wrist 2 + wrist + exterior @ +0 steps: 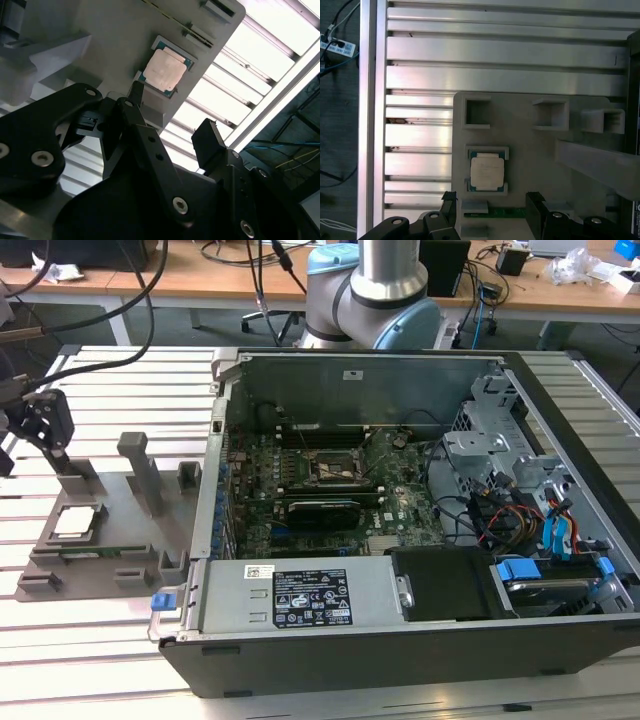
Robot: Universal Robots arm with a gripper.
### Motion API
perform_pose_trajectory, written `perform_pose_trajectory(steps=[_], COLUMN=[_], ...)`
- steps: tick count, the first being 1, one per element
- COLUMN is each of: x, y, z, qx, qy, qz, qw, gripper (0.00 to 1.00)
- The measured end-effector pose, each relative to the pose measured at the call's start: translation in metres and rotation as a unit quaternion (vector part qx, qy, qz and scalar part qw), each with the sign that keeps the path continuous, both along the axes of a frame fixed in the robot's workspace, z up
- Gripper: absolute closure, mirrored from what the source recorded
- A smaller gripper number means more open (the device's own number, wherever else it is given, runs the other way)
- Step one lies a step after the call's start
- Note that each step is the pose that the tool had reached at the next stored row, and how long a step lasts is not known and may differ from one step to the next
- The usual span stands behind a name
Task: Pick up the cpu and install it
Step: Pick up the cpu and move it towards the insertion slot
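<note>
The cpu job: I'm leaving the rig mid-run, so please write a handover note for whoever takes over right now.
Gripper: open and empty, hovering over the grey tray close to the cpu, not touching it.
Cpu: lies flat in its recess on the tray, beside the open computer case, on the exterior view's left.
Socket frame: on the motherboard inside the case.
Done: the gripper is in place above the cpu, nothing more.
Left: the cpu is not yet picked up and not yet installed.
</note>
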State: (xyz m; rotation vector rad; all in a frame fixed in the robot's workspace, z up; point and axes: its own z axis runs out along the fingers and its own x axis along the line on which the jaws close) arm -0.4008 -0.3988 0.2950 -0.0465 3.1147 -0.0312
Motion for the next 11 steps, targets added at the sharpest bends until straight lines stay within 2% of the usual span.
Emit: perform_pose_trajectory(steps=[11], x=[0.0000], y=[0.0000], z=[-0.0050], qx=[0.0000], qy=[0.0000], qz=[0.000], qw=[1.0000], gripper=[0.34])
